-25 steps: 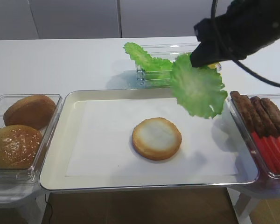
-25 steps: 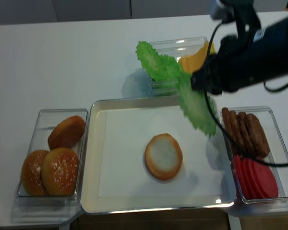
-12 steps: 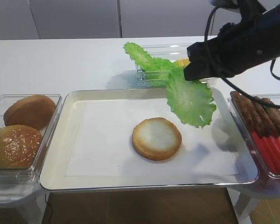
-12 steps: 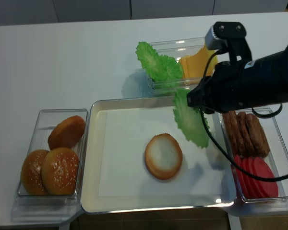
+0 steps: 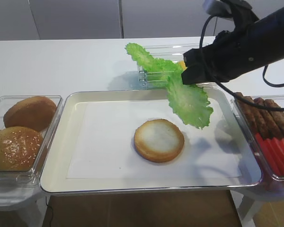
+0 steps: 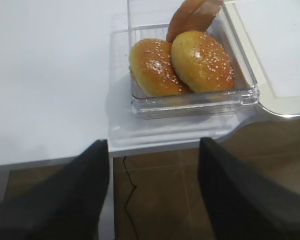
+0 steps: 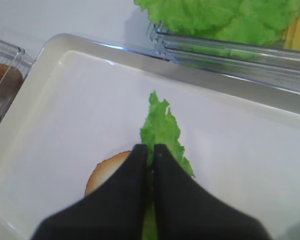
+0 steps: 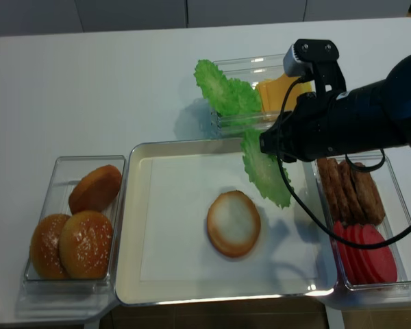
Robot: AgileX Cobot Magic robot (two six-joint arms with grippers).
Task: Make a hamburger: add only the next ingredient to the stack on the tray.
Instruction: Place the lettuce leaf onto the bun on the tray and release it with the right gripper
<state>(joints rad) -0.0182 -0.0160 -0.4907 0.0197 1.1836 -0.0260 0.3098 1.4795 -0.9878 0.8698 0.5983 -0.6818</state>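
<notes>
A bright green ruffled lettuce leaf (image 5: 189, 101) (image 8: 264, 171) hangs from my right gripper (image 5: 185, 78) (image 7: 151, 148), which is shut on its upper edge. The leaf dangles above the tray (image 5: 61, 165) (image 8: 133, 226), just up and right of the bun bottom (image 5: 159, 140) (image 8: 233, 223). In the right wrist view the leaf (image 7: 160, 125) sticks out past the closed black fingers, with the bun (image 7: 107, 172) partly hidden behind them. My left gripper (image 6: 152, 150) is open and holds nothing; it hangs off the table's front edge, near the sesame bun tub.
A clear tub of sesame buns (image 5: 19, 137) (image 6: 190, 60) sits left of the tray. Behind the tray a tub (image 5: 156, 71) holds more lettuce and yellow cheese (image 8: 277, 89). Right of the tray a tub (image 8: 359, 212) holds patties and tomato slices.
My right gripper has carried the lettuce leaf left and lower, from the tray's right rim to just beside the bun bottom. Nothing else moved.
</notes>
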